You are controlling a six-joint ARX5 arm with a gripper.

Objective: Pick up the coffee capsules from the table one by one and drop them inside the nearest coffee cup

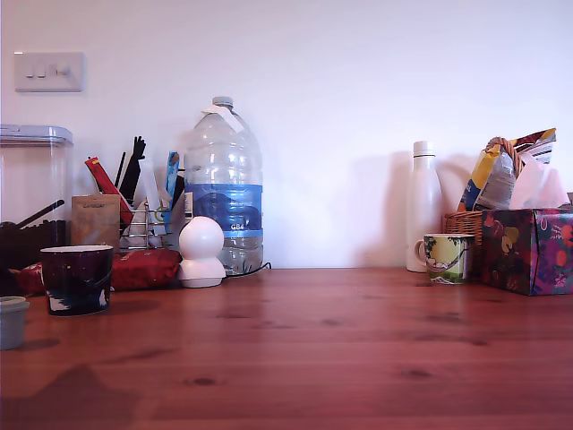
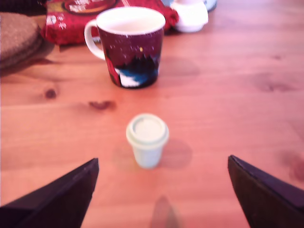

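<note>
A small pale grey-green coffee capsule (image 2: pixel 147 139) stands upright on the reddish-brown wooden table (image 2: pixel 228 95), also seen at the exterior view's far left edge as the capsule (image 1: pixel 12 321). Just behind it is the dark coffee cup (image 2: pixel 130 45) with a pale inside, white splashes low on its side and a white handle in the wrist view; it is the cup (image 1: pixel 77 279) in the exterior view. My gripper (image 2: pixel 164 190) is open, its dark fingers (image 2: pixel 57 199) wide apart on either side of the capsule and short of it, touching nothing. The arm is out of the exterior view.
Behind the cup lie a red packet (image 1: pixel 143 267) and a white round-headed gadget (image 1: pixel 201 253), with a large water bottle (image 1: pixel 224 188) and a clear container (image 1: pixel 34 193) by the wall. A floral mug (image 1: pixel 446 257), white bottle (image 1: pixel 423 206) and patterned box (image 1: pixel 528 251) stand at the exterior view's right.
</note>
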